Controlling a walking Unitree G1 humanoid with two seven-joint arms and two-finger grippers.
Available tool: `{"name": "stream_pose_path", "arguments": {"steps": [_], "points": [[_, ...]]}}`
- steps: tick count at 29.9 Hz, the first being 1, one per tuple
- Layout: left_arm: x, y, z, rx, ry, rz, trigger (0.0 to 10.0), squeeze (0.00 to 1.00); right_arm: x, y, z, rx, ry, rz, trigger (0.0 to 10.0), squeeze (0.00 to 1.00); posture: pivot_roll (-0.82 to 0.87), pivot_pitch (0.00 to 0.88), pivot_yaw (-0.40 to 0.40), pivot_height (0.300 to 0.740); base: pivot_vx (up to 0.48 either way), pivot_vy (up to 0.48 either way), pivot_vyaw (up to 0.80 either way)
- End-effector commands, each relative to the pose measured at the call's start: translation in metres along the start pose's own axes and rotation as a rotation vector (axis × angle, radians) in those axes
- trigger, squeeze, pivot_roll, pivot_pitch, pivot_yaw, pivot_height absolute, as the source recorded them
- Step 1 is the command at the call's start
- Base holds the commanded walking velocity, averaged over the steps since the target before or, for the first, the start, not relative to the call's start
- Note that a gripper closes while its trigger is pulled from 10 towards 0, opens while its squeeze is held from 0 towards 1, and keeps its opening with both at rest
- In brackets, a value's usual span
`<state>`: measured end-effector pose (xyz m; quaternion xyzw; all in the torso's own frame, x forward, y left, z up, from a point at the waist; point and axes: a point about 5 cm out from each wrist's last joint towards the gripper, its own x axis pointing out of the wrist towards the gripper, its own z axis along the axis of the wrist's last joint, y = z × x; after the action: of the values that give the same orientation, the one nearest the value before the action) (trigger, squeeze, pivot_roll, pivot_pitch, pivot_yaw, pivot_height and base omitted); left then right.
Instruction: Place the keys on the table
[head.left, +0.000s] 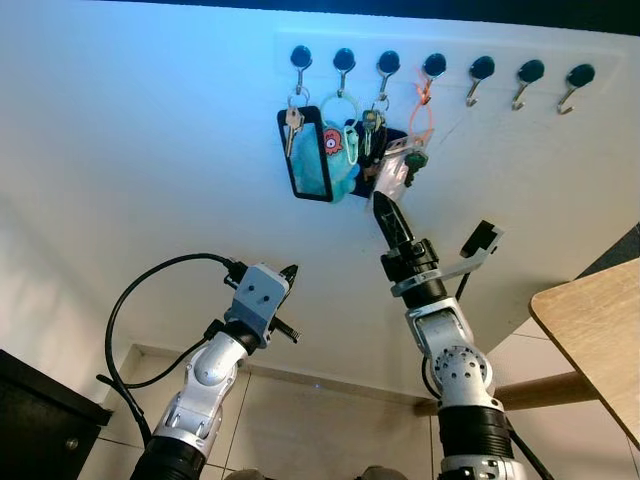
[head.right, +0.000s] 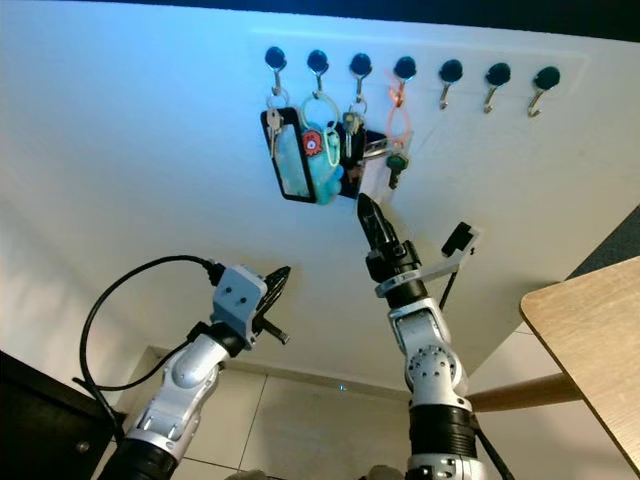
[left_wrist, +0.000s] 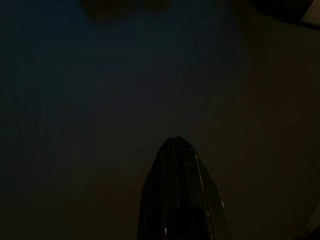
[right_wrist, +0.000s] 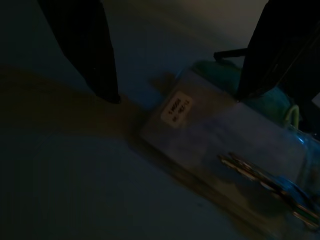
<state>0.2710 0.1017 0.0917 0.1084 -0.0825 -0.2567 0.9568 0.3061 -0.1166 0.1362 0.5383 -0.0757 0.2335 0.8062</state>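
Note:
Several bunches of keys hang on a rail of black hooks (head.left: 434, 66) high on the white wall. From the left I see a silver key (head.left: 292, 125) with a black-framed tag (head.left: 308, 155), a teal plush (head.left: 340, 160), a dark key bunch (head.left: 372, 128) and a green key (head.left: 414, 160) on an orange loop. My right gripper (head.left: 381, 201) is raised just under the bunch. In its wrist view it stands open (right_wrist: 176, 96), its fingers (right_wrist: 95, 60) on either side of a clear tag (right_wrist: 210, 125) with a white label. My left gripper (head.left: 290, 272) is lower and shut, with nothing in it (left_wrist: 177, 142).
A light wooden table (head.left: 600, 320) juts in at the right, with a wooden rail (head.left: 545, 390) below it. A black cabinet (head.left: 40, 420) stands at the lower left. Three hooks at the right of the rail are bare. The floor below is tiled.

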Motion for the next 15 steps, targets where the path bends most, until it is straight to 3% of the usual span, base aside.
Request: {"name": "stream_pose_path", "arguments": {"steps": [1,12,15], "points": [[0.000,-0.002,0.000,0.004,0.005,-0.006,10.0,0.00,-0.001,0.001,-0.011,0.070,0.004,0.007,10.0,0.00,0.03,0.066,0.016,0.740,0.000,0.000,0.00],[0.000,-0.002,0.000,-0.004,0.004,0.005,10.0,0.00,0.005,0.023,-0.018,0.097,0.098,0.150,10.0,0.00,0.04,0.061,0.007,0.740,0.000,0.000,0.00],[0.000,-0.001,0.000,-0.017,0.005,0.017,10.0,0.00,0.005,0.026,-0.019,0.068,0.103,0.175,10.0,0.00,0.04,0.060,0.008,0.740,0.000,0.000,0.00]]}}
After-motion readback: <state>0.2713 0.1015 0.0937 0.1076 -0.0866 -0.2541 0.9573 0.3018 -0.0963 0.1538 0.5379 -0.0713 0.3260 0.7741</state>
